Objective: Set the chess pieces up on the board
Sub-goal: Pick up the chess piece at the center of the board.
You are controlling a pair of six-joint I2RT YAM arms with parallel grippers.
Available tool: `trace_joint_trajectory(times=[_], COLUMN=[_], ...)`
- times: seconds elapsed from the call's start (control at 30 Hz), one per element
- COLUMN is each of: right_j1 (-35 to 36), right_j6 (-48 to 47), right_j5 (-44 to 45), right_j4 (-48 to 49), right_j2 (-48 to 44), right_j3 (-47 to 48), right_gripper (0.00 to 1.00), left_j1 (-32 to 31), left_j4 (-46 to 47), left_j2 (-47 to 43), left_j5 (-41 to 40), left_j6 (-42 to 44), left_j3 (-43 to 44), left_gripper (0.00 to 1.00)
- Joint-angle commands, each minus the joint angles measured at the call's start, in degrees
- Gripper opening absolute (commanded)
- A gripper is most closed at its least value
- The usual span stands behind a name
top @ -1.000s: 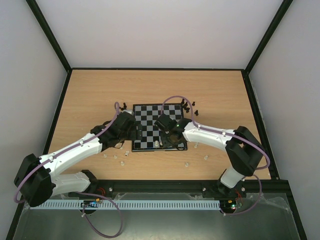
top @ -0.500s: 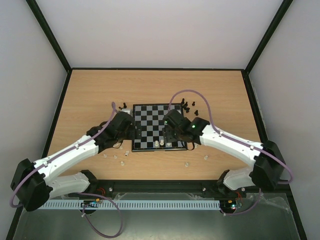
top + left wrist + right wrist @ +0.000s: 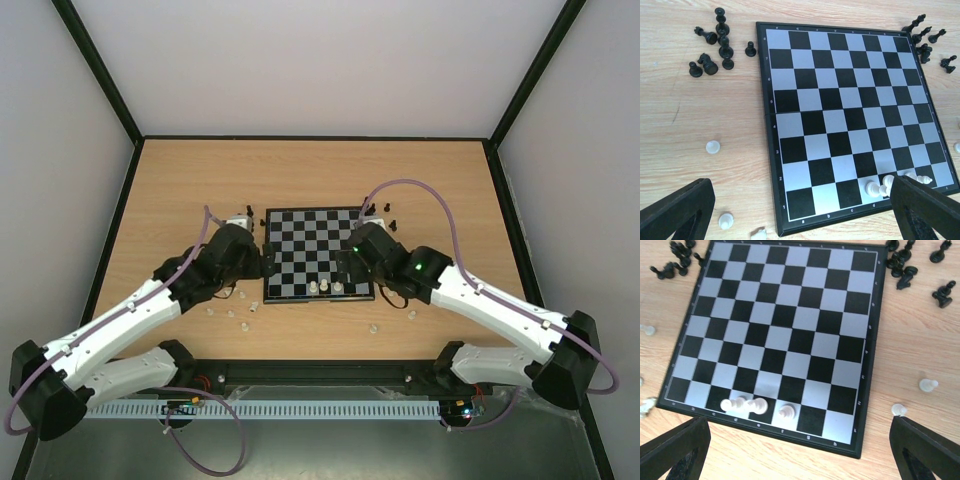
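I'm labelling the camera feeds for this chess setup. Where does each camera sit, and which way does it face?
Top external: above and behind the robot, looking down on the table; both arms show, left tool and right tool flanking the board.
Left wrist: on the left arm, facing down at the board; fingers in the bottom corners.
Right wrist: on the right arm, facing down at the board; fingers in the bottom corners.
Shared: both wrist views show white pieces on the near row.

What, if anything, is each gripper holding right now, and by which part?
Nothing is held. The left gripper and the right gripper both stand wide open and empty above the board.
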Motion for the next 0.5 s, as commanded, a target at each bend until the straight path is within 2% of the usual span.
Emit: trace_joint_trajectory(times=[0.0,0.3,0.47], right_j1=[0.23,0.27,0.22], right_j6=[0.80,2.36,4.16], right_j5=[1.87,1.71,1.92], right_j4=[0.19,2.53,8.14], right_j2=[-1.91,-6.07,-8.92], right_j3=[-3.69,-10.32,-16.77], right_gripper=[0.99,0.99,0.99], left_j1=[0.38,0.31,0.30], left_j4=[-3.75,-4.50,-1.16], left_j2=[-1.72,-2.37,-3.92], left_j5=[-0.81,0.05,2.18], left_j6=[-2.66,-5.16,-7.02], left_j3=[0.07,-0.70,-2.36], left_gripper=[0.99,0.99,0.99])
